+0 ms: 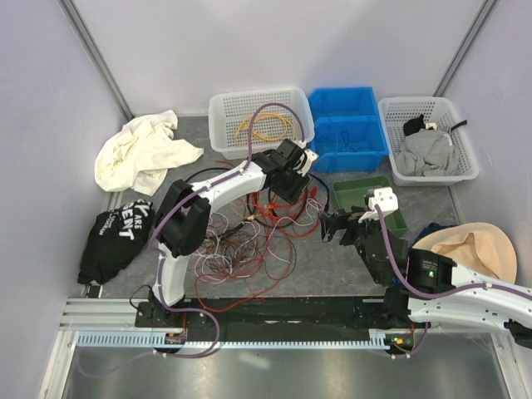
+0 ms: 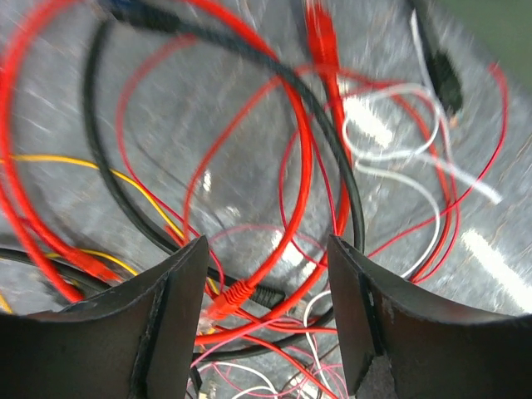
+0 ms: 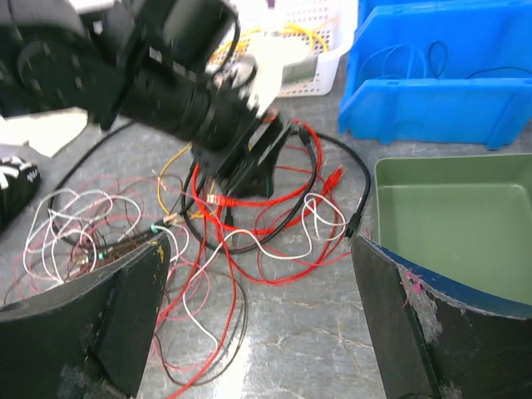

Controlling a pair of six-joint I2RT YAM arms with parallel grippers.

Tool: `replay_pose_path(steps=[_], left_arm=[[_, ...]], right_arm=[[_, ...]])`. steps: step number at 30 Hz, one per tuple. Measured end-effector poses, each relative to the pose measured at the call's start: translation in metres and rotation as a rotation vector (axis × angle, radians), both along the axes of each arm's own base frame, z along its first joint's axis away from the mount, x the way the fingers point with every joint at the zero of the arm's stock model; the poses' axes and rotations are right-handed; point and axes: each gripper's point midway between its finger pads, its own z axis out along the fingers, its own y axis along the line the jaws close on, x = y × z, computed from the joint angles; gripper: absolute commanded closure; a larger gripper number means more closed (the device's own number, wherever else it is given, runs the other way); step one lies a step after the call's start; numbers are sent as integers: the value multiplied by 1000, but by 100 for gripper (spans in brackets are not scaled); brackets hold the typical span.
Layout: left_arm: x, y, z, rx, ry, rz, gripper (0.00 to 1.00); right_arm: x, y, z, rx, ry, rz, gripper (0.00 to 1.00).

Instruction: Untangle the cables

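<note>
- The left gripper (image 2: 266,246) stands partly open, its fingers straddling a red strand (image 2: 304,158) and a black strand (image 2: 356,212), clamping neither.
- The right gripper (image 3: 259,246) is spread wide and empty, beside the green tray (image 3: 465,218).
- The cables (image 1: 249,239) lie tangled on the table (image 1: 341,270) between the arms.

Bright, even light falls from above; glare streaks shine on the table (image 2: 490,249). My left wrist view is blurred, the cables (image 2: 309,158) smeared toward its edges.
</note>
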Motion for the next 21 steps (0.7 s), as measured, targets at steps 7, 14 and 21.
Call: replay_pose_path(steps=[7, 14, 21], left_arm=[[-17, 9, -22, 40, 54, -17, 35], [-11, 14, -34, 81, 42, -24, 36], [-5, 22, -51, 105, 65, -3, 53]], right_arm=[[2, 0, -9, -17, 3, -14, 2], [-2, -9, -10, 24, -3, -11, 3], [-3, -15, -4, 67, -13, -16, 4]])
